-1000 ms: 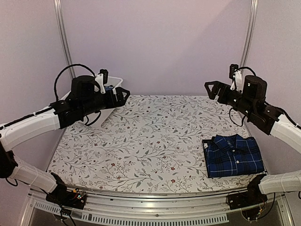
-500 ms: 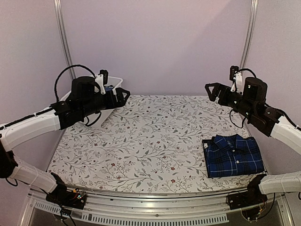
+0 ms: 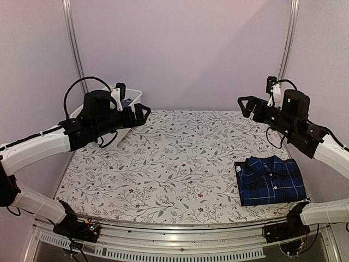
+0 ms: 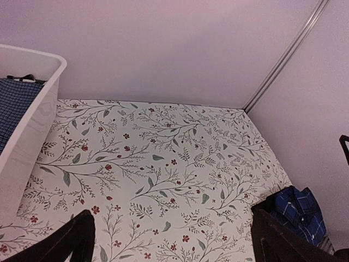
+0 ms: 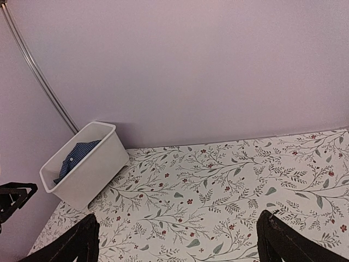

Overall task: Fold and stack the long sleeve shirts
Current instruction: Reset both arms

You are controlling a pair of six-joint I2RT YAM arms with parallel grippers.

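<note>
1. Plaid shirt [image 3: 271, 180] lies folded at the near right corner of the floral table [image 3: 163, 164], its collar toward the far edge.
2. Left gripper [image 3: 145, 112] hangs above the far left corner, fingers spread wide, holding nothing.
3. Right gripper [image 3: 244, 106] hangs above the far right corner, likewise spread and empty.
4. White bin [image 5: 95, 164] stands at the far left corner, with blue checked cloth [image 5: 76, 154] inside it.

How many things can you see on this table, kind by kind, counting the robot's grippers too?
Folded plaid shirt: 1
White bin: 1
Blue checked cloth lying in the bin: 1
Grippers, both open: 2, the left gripper and the right gripper
Total: 5
</note>
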